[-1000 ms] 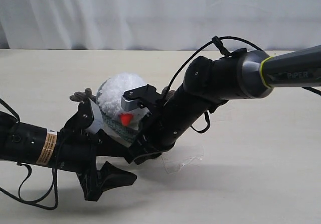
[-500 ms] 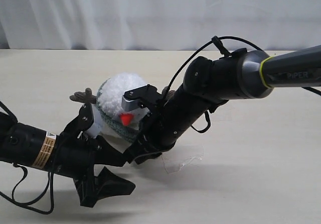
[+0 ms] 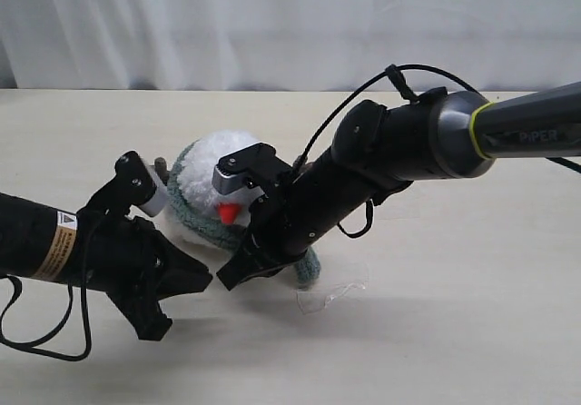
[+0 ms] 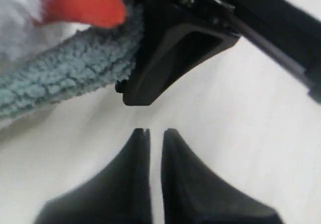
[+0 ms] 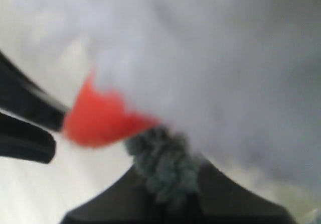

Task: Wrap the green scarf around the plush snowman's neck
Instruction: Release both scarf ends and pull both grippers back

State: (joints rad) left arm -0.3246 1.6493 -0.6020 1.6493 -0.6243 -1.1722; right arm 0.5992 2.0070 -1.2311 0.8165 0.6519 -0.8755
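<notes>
Wrapping looks part done: the right tool (image 3: 231, 276) is clenched on the green scarf (image 3: 196, 224) below the nose of the snowman (image 3: 218, 162). The left tool (image 4: 155, 133), closed and empty, hovers beside it. Next, that scarf end likely needs drawing round and snug.

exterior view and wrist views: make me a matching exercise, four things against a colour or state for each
1 green scarf
2 snowman's nose
3 left pincer
4 right pincer

a orange-red
b shut on the green scarf
c grey-green knit
d nearly shut, nothing in it

Pairs: 1-c, 2-a, 3-d, 4-b
</notes>
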